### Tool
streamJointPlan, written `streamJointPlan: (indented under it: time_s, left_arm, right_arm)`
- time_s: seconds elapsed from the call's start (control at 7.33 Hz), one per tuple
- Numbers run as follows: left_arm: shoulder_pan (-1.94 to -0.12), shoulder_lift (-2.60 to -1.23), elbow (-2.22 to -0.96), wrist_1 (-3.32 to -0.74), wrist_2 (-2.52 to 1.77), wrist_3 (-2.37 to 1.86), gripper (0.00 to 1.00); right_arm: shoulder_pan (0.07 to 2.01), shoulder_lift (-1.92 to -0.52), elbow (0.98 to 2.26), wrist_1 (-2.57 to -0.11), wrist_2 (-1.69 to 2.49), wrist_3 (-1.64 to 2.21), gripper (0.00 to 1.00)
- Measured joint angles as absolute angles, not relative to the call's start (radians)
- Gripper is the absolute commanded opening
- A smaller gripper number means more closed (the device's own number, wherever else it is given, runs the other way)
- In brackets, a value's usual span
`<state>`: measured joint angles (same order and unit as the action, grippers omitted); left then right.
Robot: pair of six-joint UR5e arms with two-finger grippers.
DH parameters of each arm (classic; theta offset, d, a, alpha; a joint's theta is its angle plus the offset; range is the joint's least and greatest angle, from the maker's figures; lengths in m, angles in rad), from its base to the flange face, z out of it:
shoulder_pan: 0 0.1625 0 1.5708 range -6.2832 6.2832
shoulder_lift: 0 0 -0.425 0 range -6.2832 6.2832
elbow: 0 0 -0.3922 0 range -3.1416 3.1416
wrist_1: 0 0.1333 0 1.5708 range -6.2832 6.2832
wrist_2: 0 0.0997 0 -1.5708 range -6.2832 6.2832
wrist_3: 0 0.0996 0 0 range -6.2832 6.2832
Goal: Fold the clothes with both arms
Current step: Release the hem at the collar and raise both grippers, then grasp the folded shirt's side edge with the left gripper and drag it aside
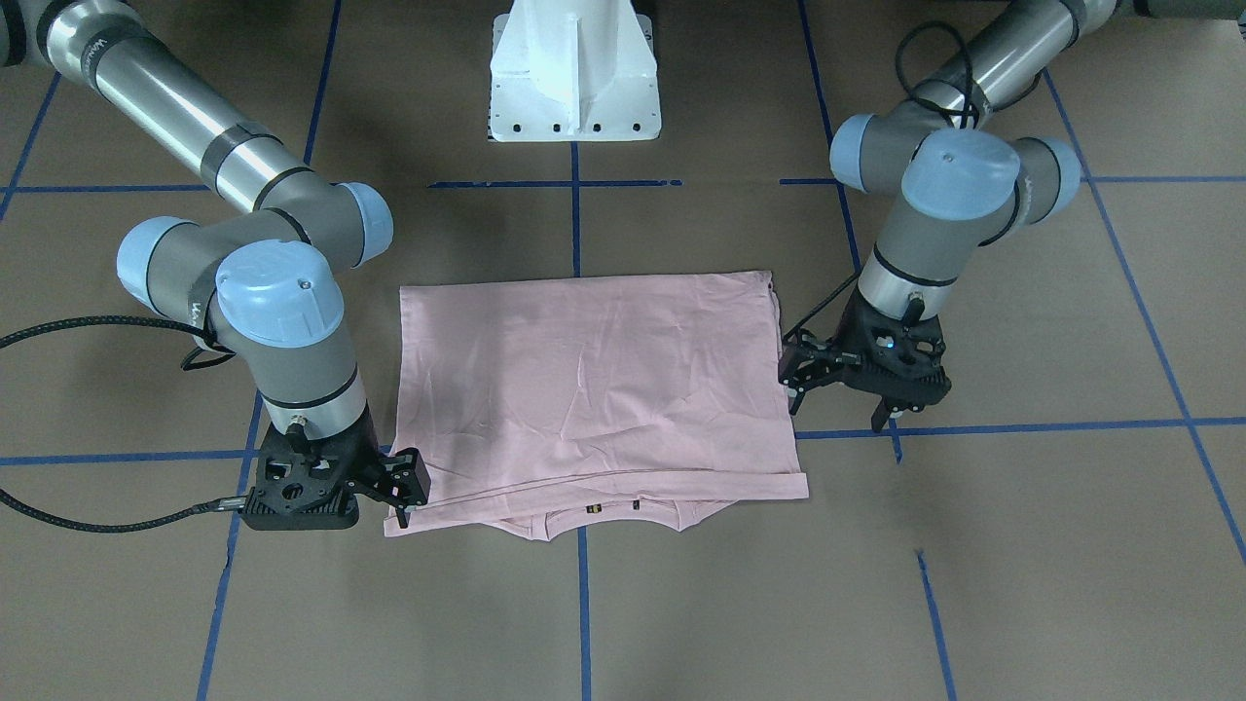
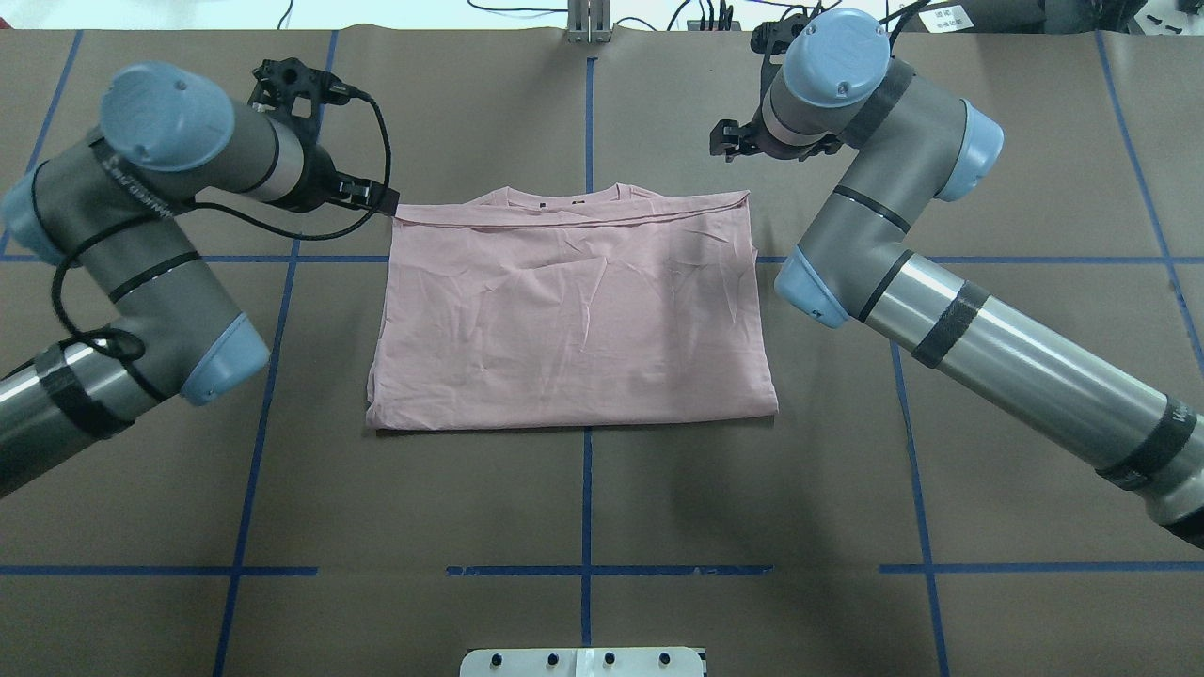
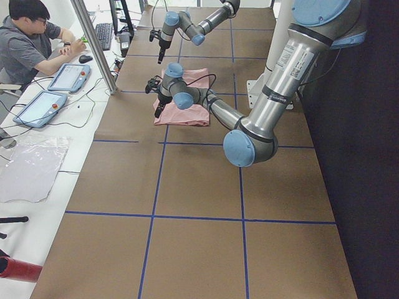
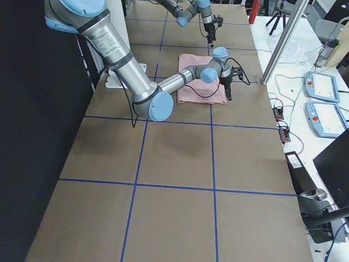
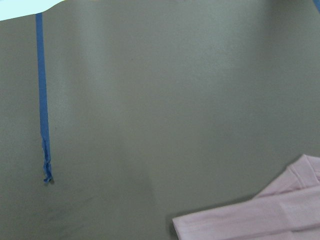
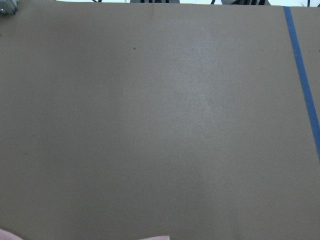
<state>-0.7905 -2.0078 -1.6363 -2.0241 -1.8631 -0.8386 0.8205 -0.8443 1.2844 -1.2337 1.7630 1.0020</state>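
Observation:
The pale pink T-shirt (image 1: 594, 389) (image 2: 574, 320) lies flat, folded in half, its ribbed collar (image 1: 584, 521) peeking out at the edge far from the robot. No drawing or lettering shows. My left gripper (image 1: 796, 375) (image 2: 374, 195) hovers just off the shirt's far corner on my left side, claws spread, holding nothing. My right gripper (image 1: 401, 487) (image 2: 729, 141) hangs beside the other far corner, open, and the cloth there lies flat. The left wrist view catches that shirt corner (image 5: 260, 220) on the table. Only a pink sliver shows in the right wrist view.
The brown table is marked with blue tape lines (image 2: 588, 489). The white pedestal base (image 1: 574, 78) stands at the robot's side of the table. A person (image 3: 28, 43) sits at a side desk with tablets (image 3: 65, 76). More tablets (image 4: 324, 84) lie beyond the table's edge.

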Motion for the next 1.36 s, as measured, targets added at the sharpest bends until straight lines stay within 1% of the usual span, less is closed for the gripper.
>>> streamJointPlan:
  time_s: [0.14,0.27,0.41,0.55,0.82,0.96,1.23,1.36]
  left_arm:
    - [-0.736,-1.933,-1.722,-2.026,-1.865,-0.901,0.77]
    - [-0.672,-1.87,-1.778,-2.043,-1.846,-0.983,0.65]
    - [-0.605,-1.816,-1.801,-2.082,-1.804,-1.062,0.59]
    - [-0.549,-1.779,-1.805,-2.119,-1.769,-1.123,0.55]
    - [-0.483,-1.76,-1.809,-2.144,-1.739,-1.199,0.49]
    - [-0.468,-1.763,-1.812,-2.146,-1.735,-1.213,0.36]
    - [-0.458,-1.774,-1.809,-2.146,-1.732,-1.219,0.03]
    - [-0.454,-1.775,-1.806,-2.145,-1.732,-1.219,0.0]
  right_arm:
    - [0.821,-0.848,1.294,-1.233,1.766,0.999,1.0]
    - [0.821,-0.852,1.303,-1.233,1.767,0.999,1.0]
    - [0.821,-0.856,1.309,-1.233,1.767,0.998,1.0]
    - [0.821,-0.858,1.314,-1.234,1.767,0.998,1.0]
    - [0.821,-0.861,1.32,-1.234,1.767,0.998,1.0]
    - [0.821,-0.862,1.321,-1.233,1.767,0.998,1.0]
    - [0.821,-0.866,1.325,-1.234,1.766,0.998,1.0]
    - [0.821,-0.868,1.326,-1.234,1.767,0.998,1.0]
